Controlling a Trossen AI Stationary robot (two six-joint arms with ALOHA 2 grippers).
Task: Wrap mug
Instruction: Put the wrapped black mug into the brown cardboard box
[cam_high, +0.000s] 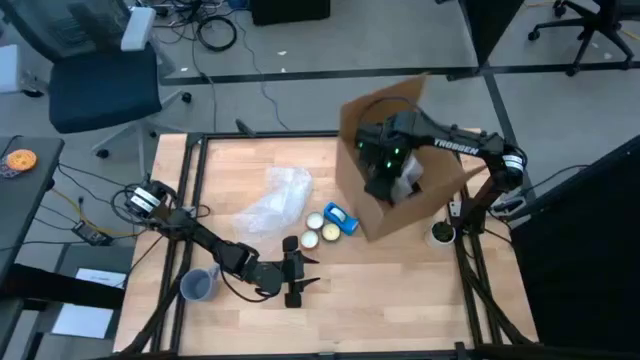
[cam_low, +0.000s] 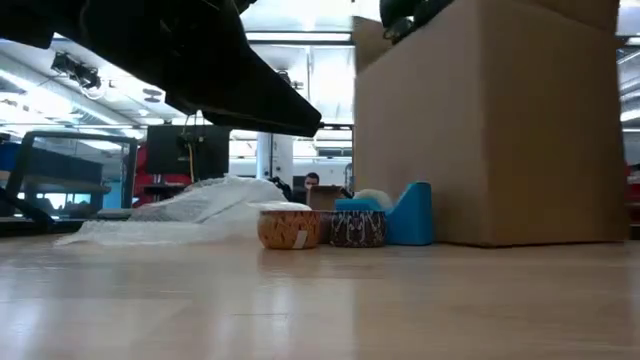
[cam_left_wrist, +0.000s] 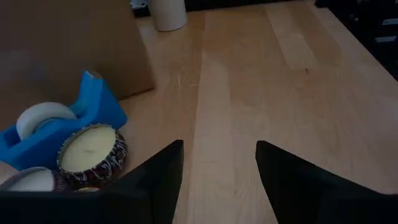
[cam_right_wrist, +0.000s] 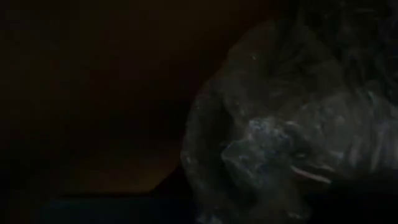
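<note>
- The left gripper (cam_high: 293, 272) is hovering low over the front part of the wooden table (cam_high: 400, 300), its two dark fingers (cam_left_wrist: 155, 180) standing apart with nothing between them; only bare tabletop is showing in the gap in the left wrist view.
- The right gripper (cam_high: 385, 170) is reaching down into the open cardboard box (cam_high: 440, 195) at the right-hand side of the table, and the arm is arching over the box's rim.
- Inside the box it is very dark. In the right wrist view a crinkled, plastic-covered bundle (cam_right_wrist: 286, 137) is filling most of the picture; it may be the wrapped mug, though I cannot tell for sure, nor can I tell whether the right fingers are apart or together.
- A loose sheet of bubble wrap (cam_high: 275, 200) is lying crumpled near the middle of the table, left of the box.
- Just in front of the bubble wrap, three round candle tins (cam_high: 320, 228) are sitting clustered together, and a blue tape dispenser (cam_high: 341, 217) is standing just beside them, close against the box.
- A grey cup (cam_high: 198, 285) is standing near the front left edge, beside the left arm.
- A small white cup (cam_high: 442, 234) is sitting at the box's right front corner.
- From table level, the tins, the dispenser and the box are lining up in a row, with the bubble wrap spreading to their left.
</note>
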